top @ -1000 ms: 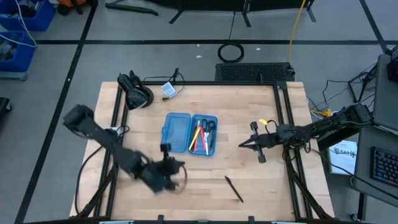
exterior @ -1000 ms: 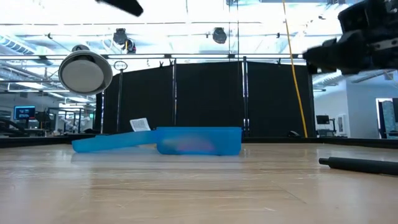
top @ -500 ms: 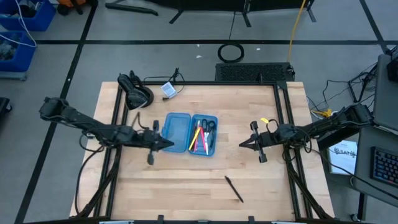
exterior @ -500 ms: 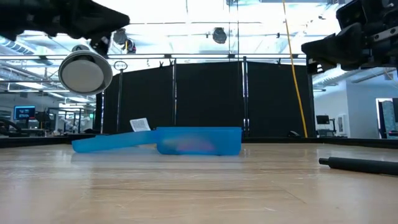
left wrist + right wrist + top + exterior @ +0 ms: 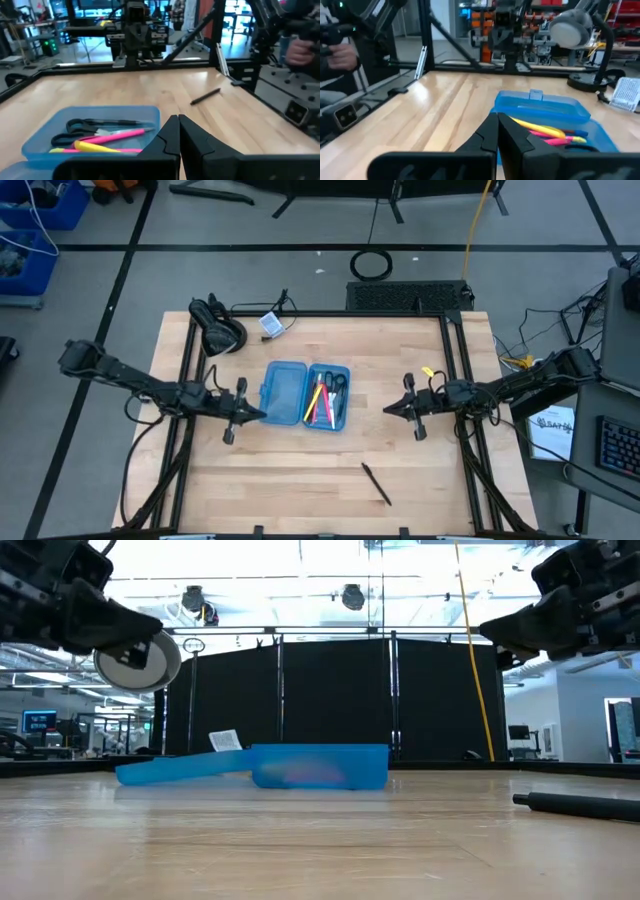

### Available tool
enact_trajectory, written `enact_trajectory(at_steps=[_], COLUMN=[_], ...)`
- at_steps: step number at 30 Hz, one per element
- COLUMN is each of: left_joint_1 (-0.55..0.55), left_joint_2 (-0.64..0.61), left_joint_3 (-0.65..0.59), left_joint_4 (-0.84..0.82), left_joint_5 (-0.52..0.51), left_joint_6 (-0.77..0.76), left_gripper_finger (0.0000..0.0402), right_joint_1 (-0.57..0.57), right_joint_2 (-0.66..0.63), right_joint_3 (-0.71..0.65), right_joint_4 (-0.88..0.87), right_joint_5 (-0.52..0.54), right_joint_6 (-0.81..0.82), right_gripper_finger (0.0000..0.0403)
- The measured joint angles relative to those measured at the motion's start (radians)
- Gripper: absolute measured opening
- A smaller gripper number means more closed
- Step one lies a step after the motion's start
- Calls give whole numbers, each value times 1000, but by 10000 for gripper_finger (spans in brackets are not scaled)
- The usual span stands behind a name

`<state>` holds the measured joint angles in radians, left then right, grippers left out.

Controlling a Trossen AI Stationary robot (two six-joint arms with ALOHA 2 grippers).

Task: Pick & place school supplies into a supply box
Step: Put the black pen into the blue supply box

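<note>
The translucent blue supply box (image 5: 305, 393) lies open in the middle of the table, its empty lid half (image 5: 285, 392) to the left. Its tray half (image 5: 90, 132) holds black-handled scissors (image 5: 95, 125), a pink pen (image 5: 125, 134) and a yellow one (image 5: 540, 129). A black pen (image 5: 376, 482) lies alone on the wood near the table's near edge. My left gripper (image 5: 245, 412) hovers shut just left of the box, pointing at it. My right gripper (image 5: 390, 408) hovers shut to the box's right, pointing left.
A desk lamp (image 5: 220, 330) with a round white head (image 5: 138, 655) stands at the far left corner beside a small card (image 5: 270, 323) and cables. Black frame rails (image 5: 462, 380) run along the table's sides. A person's hand (image 5: 300, 47) shows beyond the table's near edge.
My left arm has swung from the near-left part of the table toward the far edge and dipped slightly, coming level beside the box's left side, then drawn back slightly to the left. The box and pens have stayed put.
</note>
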<state>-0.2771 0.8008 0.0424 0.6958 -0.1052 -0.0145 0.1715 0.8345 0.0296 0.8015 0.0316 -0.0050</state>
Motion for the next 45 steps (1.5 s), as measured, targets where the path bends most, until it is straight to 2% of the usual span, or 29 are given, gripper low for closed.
enact_trajectory(at_steps=[4, 8, 10, 14, 17, 20, 23, 27, 31, 34, 39, 42, 45], left_joint_1=[25, 41, 48, 61, 68, 77, 83, 88, 88, 88, 88, 88, 88], left_joint_2=[-25, -24, -21, -22, -22, -22, -22, -22, -22, -22, -22, -22, -22], left_joint_3=[-25, -27, -27, -26, -27, -27, -27, -27, -27, -27, -27, -26, -26], left_joint_4=[17, 9, 9, -18, -57, -86, -88, -95, -100, -95, -68, -50, -39], left_joint_5=[-5, -145, -191, -231, -235, -236, -237, -236, -236, -236, -236, -236, -236], left_joint_6=[44, 60, 93, 141, 150, 151, 151, 151, 157, 185, 190, 192, 203], left_gripper_finger=[12, 19, 20, 20, 21, 21, 21, 21, 21, 21, 21, 21, 21], right_joint_1=[0, 10, 47, 173, 283, 375, 438, 492, 518, 519, 511, 502, 497], right_joint_2=[0, 0, 11, 75, 209, 356, 528, 754, 917, 994, 1074, 1125, 1163], right_joint_3=[0, 40, 104, 381, 623, 869, 1085, 1374, 1573, 1632, 1630, 1625, 1625], right_joint_4=[43, 30, -99, -470, -748, -954, -1112, -1203, -1333, -1396, -1566, -1673, -1736], right_joint_5=[58, 202, 268, 422, 516, 569, 566, 489, 448, 385, 299, 209, 174], right_joint_6=[26, 57, 50, 118, 239, 375, 546, 690, 915, 1096, 1430, 1501, 1517], right_gripper_finger=[0, 0, 0, 0, 0, 0, 0, 0, 0, 0, 0, 0, 0])
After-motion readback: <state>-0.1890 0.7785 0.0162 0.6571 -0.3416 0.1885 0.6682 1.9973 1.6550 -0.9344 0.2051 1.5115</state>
